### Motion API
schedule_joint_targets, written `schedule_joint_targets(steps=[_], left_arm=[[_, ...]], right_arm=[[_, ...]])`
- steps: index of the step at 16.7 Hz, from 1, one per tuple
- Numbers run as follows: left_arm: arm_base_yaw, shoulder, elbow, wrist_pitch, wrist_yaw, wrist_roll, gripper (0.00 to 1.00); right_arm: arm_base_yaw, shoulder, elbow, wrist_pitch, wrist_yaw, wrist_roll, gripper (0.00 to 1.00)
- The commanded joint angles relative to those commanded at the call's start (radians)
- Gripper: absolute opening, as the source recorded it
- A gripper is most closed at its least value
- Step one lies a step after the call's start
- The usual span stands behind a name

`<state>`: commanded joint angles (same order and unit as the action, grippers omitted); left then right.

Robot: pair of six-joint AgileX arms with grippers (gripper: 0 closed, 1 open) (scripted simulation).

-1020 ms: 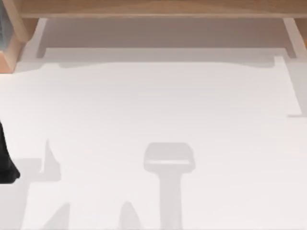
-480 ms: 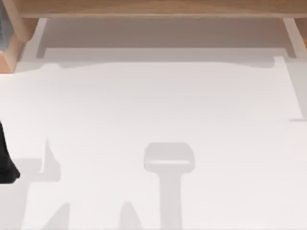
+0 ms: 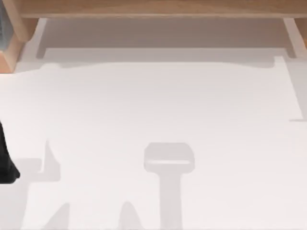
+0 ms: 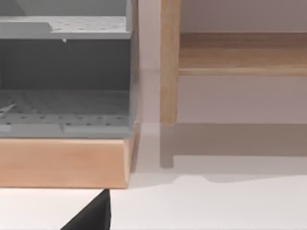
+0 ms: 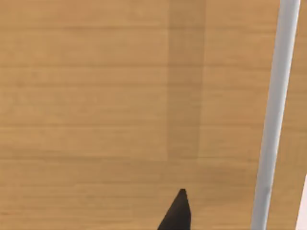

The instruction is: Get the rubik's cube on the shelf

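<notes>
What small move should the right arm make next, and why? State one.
Probably ease the right gripper straight back from the shelf. Its wrist view faces the light-brown board at close range, beside a pale grey strip, so a slow withdrawal seems safest. The left gripper sits parked at the left edge of the table, by the grey rack.

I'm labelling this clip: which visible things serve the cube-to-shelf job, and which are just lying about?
Job: shelf; right claw, close above a wooden board; left arm, parked at the table's left edge.
Lying about: grey perforated rack on its wooden base; white table.
</notes>
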<state>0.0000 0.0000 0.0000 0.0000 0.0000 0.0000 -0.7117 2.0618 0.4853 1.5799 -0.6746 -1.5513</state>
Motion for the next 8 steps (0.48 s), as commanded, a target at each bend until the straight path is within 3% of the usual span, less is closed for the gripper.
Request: schedule_joint_targets(steps=[2, 8], left_arm=[[0.0, 0.0, 0.0, 0.0, 0.0, 0.0, 1.0], [0.0, 0.0, 0.0, 0.0, 0.0, 0.0, 1.0]], right_arm=[[0.0, 0.0, 0.0, 0.0, 0.0, 0.0, 0.98], [0.0, 0.0, 0.0, 0.0, 0.0, 0.0, 1.0]])
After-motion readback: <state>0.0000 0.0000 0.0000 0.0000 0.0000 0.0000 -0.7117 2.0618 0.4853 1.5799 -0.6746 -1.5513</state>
